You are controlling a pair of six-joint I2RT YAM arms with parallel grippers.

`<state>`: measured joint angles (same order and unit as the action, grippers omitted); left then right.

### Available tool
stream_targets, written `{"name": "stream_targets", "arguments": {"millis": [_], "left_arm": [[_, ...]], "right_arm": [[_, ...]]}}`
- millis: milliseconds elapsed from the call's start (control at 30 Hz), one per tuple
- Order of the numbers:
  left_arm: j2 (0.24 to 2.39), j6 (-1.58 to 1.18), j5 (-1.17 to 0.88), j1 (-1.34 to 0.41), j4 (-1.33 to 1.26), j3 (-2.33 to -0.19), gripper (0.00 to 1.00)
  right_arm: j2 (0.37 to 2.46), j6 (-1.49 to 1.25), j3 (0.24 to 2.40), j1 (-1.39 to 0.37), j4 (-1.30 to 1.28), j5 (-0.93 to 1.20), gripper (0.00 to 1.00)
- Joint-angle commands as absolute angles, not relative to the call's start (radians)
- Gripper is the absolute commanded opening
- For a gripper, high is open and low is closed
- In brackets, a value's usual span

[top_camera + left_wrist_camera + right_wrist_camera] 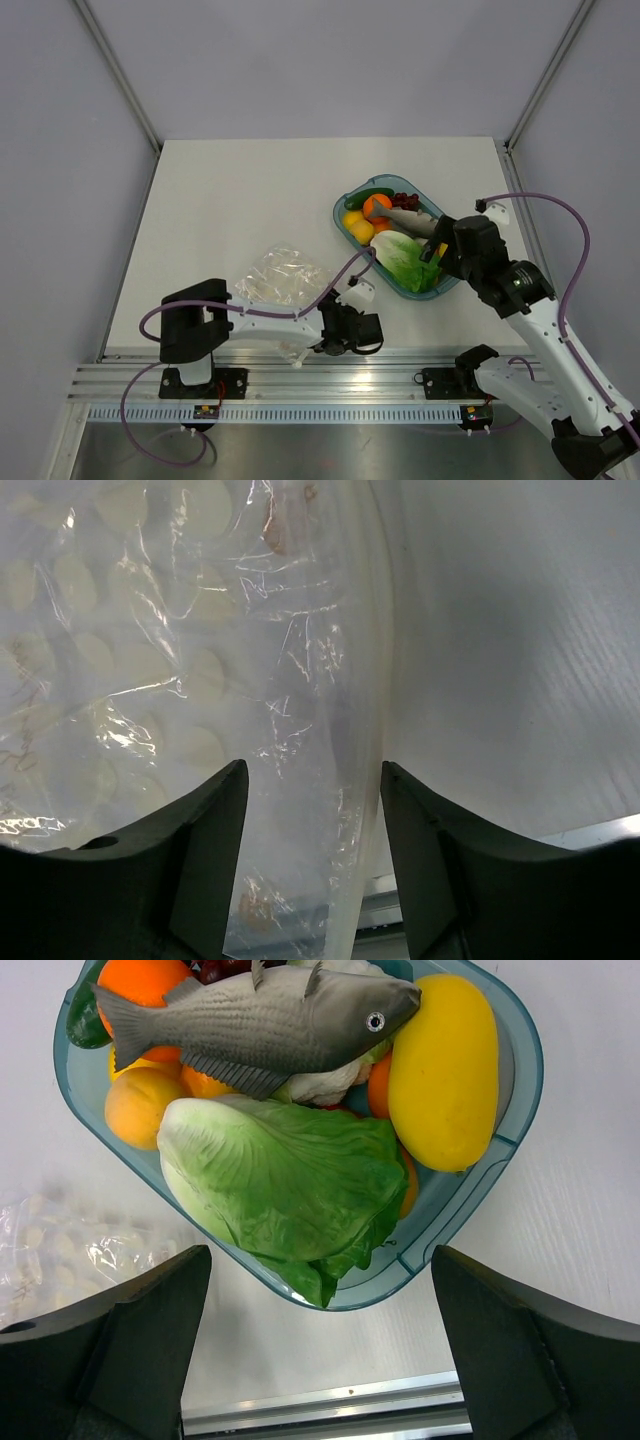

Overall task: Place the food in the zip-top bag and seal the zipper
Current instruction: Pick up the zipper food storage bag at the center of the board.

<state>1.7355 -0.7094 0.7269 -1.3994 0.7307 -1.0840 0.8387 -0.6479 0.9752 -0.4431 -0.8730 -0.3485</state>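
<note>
The food lies in a teal tray (345, 222): green lettuce (290, 1175), a grey fish (260, 1025), a yellow lemon (443, 1070), oranges (135, 1105), a cucumber (80, 1020) and dark grapes (405, 201). My right gripper (315, 1260) is open wide and empty, hovering over the tray's near rim (470, 1210). The clear zip-top bag (280, 275) lies crumpled left of the tray. My left gripper (313, 780) is open, its fingers on either side of the bag's edge, with the whitish zipper strip (375, 680) between them, not clamped.
A metal rail (300, 380) runs along the table's near edge just behind the bag's corner. Grey walls enclose the white table (230, 190) on three sides. The bag's edge also shows in the right wrist view (60, 1250).
</note>
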Motion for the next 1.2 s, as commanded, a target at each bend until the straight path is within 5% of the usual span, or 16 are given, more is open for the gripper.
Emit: {"name": "stream_targets", "arguments": {"millis": [0,267,533,933,1167], "left_arm": [[1.766,-0.75,0.808,-1.402,0.745,-1.118,0.57],[1.738,-0.744,0.801,-1.37,0.747,-1.121,0.46],[1.539,-0.643,0.634,-1.27,0.586,-1.02,0.0],[1.244,-0.621,0.24,-1.013,0.489,-1.04,0.0],[1.235,-0.67,0.213,-0.986,0.597,-1.183,0.0]], "right_arm": [[0.818,-0.653,0.979,-0.448,-0.891,-0.344,0.99],[0.787,-0.585,0.94,-0.446,-0.853,-0.218,0.99],[0.871,-0.514,0.98,-0.448,-0.825,-0.064,0.99],[1.06,-0.597,1.072,-0.537,-0.644,0.127,0.99],[1.18,-0.65,1.112,-0.658,-0.56,0.127,1.0]]}}
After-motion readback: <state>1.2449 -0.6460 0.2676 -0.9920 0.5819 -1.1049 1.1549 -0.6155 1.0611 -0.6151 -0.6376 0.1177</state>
